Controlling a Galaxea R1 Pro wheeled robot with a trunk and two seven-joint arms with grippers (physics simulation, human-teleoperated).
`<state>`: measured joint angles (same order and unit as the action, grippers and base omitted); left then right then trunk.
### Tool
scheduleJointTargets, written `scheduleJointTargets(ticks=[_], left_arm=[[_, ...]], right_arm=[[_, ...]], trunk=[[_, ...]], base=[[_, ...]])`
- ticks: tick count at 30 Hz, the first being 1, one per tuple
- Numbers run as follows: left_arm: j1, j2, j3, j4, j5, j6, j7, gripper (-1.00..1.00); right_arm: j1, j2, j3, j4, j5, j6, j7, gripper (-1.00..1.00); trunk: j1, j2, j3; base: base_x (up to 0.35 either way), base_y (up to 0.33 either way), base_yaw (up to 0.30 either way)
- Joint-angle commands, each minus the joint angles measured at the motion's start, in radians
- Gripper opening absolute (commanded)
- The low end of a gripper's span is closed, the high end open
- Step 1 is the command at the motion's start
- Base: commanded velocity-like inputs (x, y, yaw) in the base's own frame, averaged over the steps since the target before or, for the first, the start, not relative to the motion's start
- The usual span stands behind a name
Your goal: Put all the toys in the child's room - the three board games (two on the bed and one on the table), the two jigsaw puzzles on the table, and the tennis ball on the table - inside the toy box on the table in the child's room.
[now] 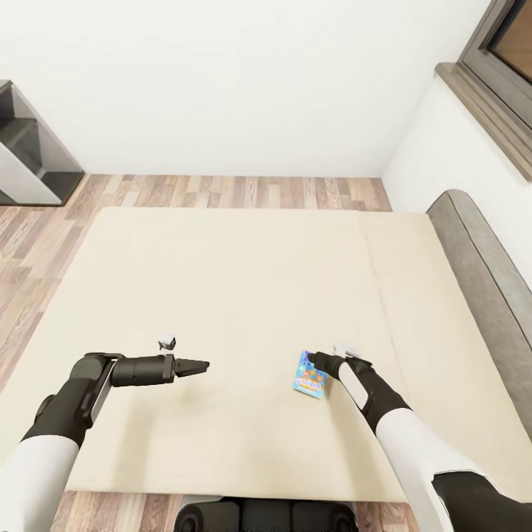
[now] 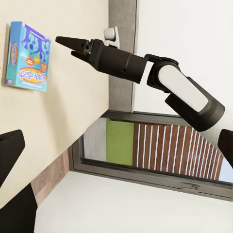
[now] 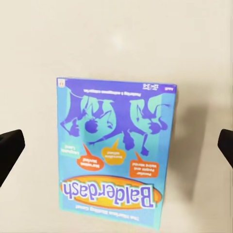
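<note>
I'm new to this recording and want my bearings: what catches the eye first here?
The small blue Balderdash board game lies flat on the wide beige bed, the one spot of colour there. The right gripper hangs right over it; in the right wrist view the box sits between two widely spread fingertips. The left gripper hovers over bare mattress, apart from the game.

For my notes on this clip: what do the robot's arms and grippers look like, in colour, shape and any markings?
Both arms have white upper segments that turn into black, rounded joint housings and dark cylindrical forearms. The right arm carries a white panel on its black wrist section. The left gripper ends in slim, pointed black fingers, as does the right gripper. A small pale grey block sits on each wrist. No cables or lettering are visible.
</note>
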<state>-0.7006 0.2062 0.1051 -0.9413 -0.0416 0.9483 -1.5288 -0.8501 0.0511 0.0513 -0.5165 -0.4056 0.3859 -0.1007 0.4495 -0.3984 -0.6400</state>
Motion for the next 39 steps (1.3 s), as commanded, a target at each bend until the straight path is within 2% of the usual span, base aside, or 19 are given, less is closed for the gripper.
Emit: scheduleJointTargets(ticks=[1, 39], left_arm=[[0.0, 0.0, 0.001, -0.001, -0.004, 0.01, -0.006, 1.0], [0.0, -0.002, 0.002, 0.0, -0.004, 0.01, 0.015, 1.0]], right_arm=[[0.0, -0.002, 0.005, -0.002, -0.011, 0.004, -0.009, 1.0], [0.0, -0.004, 0.007, -0.003, -0.012, 0.004, 0.004, 1.0]], trunk=[[0.0, -0.002, -0.003], [0.0, -0.002, -0.052]], base=[[0.0, 0.0, 0.0], [0.0, 0.0, 0.0]])
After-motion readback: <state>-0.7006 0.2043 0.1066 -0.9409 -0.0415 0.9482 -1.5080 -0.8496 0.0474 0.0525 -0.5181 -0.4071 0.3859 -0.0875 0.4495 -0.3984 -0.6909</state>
